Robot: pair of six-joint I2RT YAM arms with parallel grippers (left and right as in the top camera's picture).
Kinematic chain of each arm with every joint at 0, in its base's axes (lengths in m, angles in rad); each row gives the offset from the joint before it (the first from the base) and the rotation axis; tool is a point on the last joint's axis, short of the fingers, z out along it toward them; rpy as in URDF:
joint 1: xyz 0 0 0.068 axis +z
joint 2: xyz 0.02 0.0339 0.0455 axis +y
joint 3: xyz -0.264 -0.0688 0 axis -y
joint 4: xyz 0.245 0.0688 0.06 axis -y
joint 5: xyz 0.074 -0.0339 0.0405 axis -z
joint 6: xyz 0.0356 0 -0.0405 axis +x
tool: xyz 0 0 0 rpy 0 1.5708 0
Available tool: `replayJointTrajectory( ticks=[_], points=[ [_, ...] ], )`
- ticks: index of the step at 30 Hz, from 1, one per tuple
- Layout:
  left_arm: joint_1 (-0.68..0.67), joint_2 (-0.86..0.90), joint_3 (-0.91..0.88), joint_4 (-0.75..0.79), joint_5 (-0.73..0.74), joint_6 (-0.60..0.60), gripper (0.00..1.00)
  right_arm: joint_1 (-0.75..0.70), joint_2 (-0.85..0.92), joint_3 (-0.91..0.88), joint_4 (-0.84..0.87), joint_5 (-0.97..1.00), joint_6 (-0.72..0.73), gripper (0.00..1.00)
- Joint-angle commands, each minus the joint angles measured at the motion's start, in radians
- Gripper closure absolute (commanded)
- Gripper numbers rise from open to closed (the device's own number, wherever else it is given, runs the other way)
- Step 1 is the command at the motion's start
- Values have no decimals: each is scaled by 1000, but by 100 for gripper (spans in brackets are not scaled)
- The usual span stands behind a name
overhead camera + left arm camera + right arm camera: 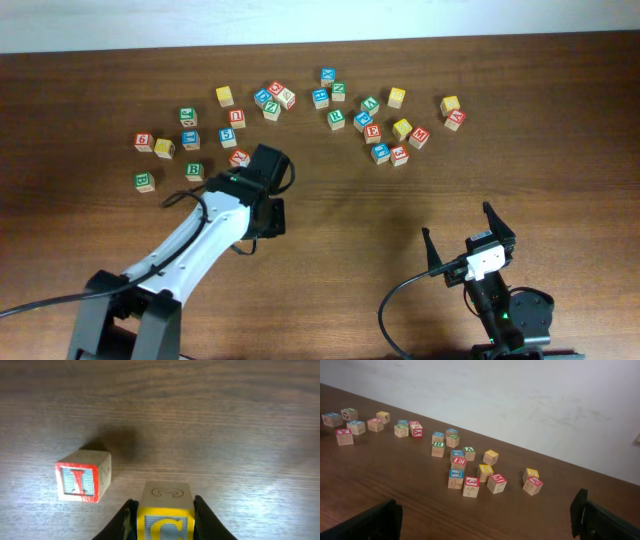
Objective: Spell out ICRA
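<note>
In the left wrist view my left gripper (164, 504) is shut on the yellow-faced C block (166, 519), one black finger on each side of it. The red-lettered I block (80, 481) stands on the wood just to its left, a small gap apart. From overhead the left gripper (267, 217) covers both blocks. The green-lettered R block (336, 117) lies among the loose cubes at the back right, and the red-lettered A block in the group to their left. My right gripper (458, 228) is open and empty near the front right, and its wrist view shows the A block (534, 482).
Loose alphabet cubes are scattered across the back of the table, one group at the left (190, 140) and one at the right (385, 125). The white wall (520, 400) borders the far edge. Bare wood (400, 200) lies between the two arms.
</note>
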State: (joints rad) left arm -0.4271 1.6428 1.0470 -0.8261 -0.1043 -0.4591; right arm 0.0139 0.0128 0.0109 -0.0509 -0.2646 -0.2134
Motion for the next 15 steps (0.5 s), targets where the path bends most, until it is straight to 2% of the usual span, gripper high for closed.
replayJointTrajectory(
  ticks=[1,15],
  points=[
    [-3,-2,-55,53,-8,-22,74,6,-6,-5,-5,-12,4,2],
    [-3,5,-100,129,-9,-14,74,6,-6,-5,-5,-12,4,2]
  ],
)
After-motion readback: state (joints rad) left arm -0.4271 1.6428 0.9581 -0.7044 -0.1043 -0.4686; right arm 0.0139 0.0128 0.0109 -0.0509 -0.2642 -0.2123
